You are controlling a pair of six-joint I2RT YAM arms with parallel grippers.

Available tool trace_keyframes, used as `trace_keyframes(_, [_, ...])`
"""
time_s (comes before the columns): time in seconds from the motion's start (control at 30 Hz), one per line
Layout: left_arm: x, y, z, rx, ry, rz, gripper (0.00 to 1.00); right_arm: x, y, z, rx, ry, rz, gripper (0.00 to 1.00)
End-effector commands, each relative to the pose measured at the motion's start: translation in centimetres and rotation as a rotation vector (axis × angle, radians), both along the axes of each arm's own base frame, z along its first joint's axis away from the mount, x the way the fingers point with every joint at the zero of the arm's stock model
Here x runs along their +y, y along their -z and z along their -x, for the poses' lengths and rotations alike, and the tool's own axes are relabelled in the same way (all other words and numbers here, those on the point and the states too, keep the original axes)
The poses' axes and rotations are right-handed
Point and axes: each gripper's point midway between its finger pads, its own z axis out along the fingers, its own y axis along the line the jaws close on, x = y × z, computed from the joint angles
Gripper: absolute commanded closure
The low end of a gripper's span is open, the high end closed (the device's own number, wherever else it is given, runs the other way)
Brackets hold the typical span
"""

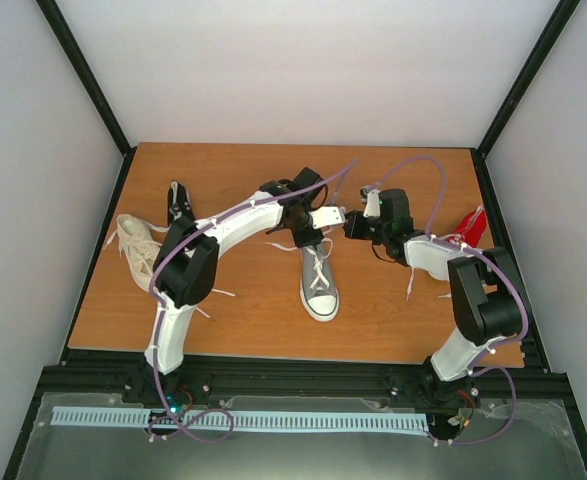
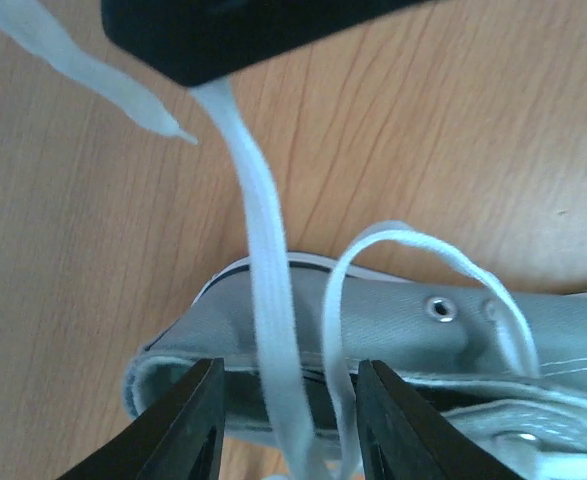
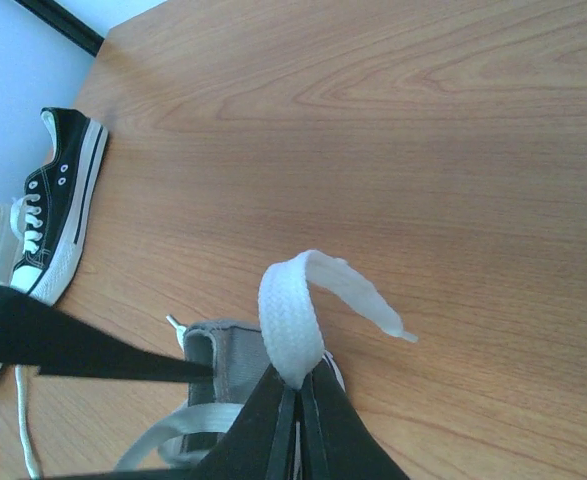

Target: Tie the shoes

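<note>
The grey shoe [image 1: 320,285] with white toe cap lies mid-table, toe toward the arms. My left gripper [image 1: 301,228] hovers over its ankle opening. In the left wrist view it is open [image 2: 291,425], with a flat white lace [image 2: 265,270] and a lace loop [image 2: 373,245] passing between the jaws above the grey shoe [image 2: 423,320]. My right gripper [image 1: 356,226] is just right of the left one. In the right wrist view it is shut [image 3: 295,385] on that white lace [image 3: 291,310], whose free end curls over above the grey shoe's heel [image 3: 228,355].
A black shoe [image 1: 178,200] and a cream shoe [image 1: 136,245] lie at the left. The black one also shows in the right wrist view [image 3: 58,210]. A red shoe [image 1: 470,224] lies at the right beside the right arm. Black frame rails border the wooden table [image 1: 243,320].
</note>
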Motion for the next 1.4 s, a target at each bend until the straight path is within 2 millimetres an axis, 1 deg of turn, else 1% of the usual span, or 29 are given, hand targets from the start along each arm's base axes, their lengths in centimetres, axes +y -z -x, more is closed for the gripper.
trace_keyframes(0.0, [0.5,1.2,-1.3,-0.07,0.029,-0.073,0.6,0.2,-1.8,-0.1,-0.047,-0.013,-0.022,0.97])
trace_keyframes(0.13, [0.1,1.4,-0.2,-0.042,0.075,-0.05,0.61,0.3,-1.5,0.0,-0.034,-0.02,-0.022,0.97])
trace_keyframes(0.2, [-0.1,1.4,0.2,-0.029,0.084,-0.037,0.63,0.2,-1.3,0.1,-0.027,-0.021,-0.022,0.97])
trace_keyframes(0.3, [0.0,1.5,0.4,-0.024,0.09,-0.038,0.76,0.2,-0.9,0.3,-0.016,-0.022,-0.023,0.97])
trace_keyframes(0.4, [0.3,1.7,0.4,-0.03,0.09,-0.055,0.95,0.1,-0.8,0.4,-0.008,-0.027,-0.029,0.97])
trace_keyframes(0.43, [0.3,1.6,0.3,-0.034,0.086,-0.056,0.99,0.1,-0.8,0.5,-0.008,-0.029,-0.029,0.97])
trace_keyframes(0.5, [0.3,0.8,0.4,-0.036,0.081,-0.036,0.99,0.1,-0.6,0.5,-0.002,-0.034,-0.031,0.97])
trace_keyframes(0.53, [0.1,0.0,0.6,-0.04,0.082,-0.015,0.99,0.2,-0.7,0.6,-0.003,-0.042,-0.033,0.97])
trace_keyframes(0.7, [-0.1,-4.6,1.5,-0.084,0.07,0.085,0.99,1.5,-0.4,1.3,0.026,-0.146,-0.058,0.97])
trace_keyframes(0.77, [0.0,-5.3,2.0,-0.08,0.077,0.1,0.99,2.0,0.0,1.6,0.047,-0.185,-0.058,0.97])
trace_keyframes(0.87, [0.1,-5.8,2.8,-0.047,0.074,0.118,0.99,2.6,0.4,2.3,0.063,-0.253,-0.063,0.97])
trace_keyframes(0.93, [0.0,-6.1,3.5,-0.021,0.082,0.135,0.99,3.5,0.0,3.2,0.062,-0.331,-0.087,0.97])
trace_keyframes(1.0, [0.0,-6.2,4.0,-0.01,0.092,0.146,0.99,4.7,-0.2,4.4,0.068,-0.429,-0.09,0.97])
trace_keyframes(1.13, [0.0,-6.3,3.8,-0.02,0.085,0.145,0.99,6.2,0.3,7.1,0.107,-0.607,-0.115,0.96])
trace_keyframes(1.2, [0.0,-6.3,3.8,-0.014,0.082,0.149,0.99,6.3,0.1,8.3,0.111,-0.662,-0.141,0.92])
trace_keyframes(1.27, [0.0,-6.3,4.0,-0.011,0.081,0.151,0.99,6.1,0.2,9.0,0.119,-0.677,-0.124,0.84])
trace_keyframes(1.3, [0.0,-6.3,3.9,-0.011,0.08,0.151,0.99,5.8,0.4,9.0,0.121,-0.669,-0.099,0.81])
trace_keyframes(1.37, [0.1,-6.4,4.0,-0.012,0.078,0.152,0.99,5.1,0.7,8.5,0.118,-0.621,-0.041,0.7])
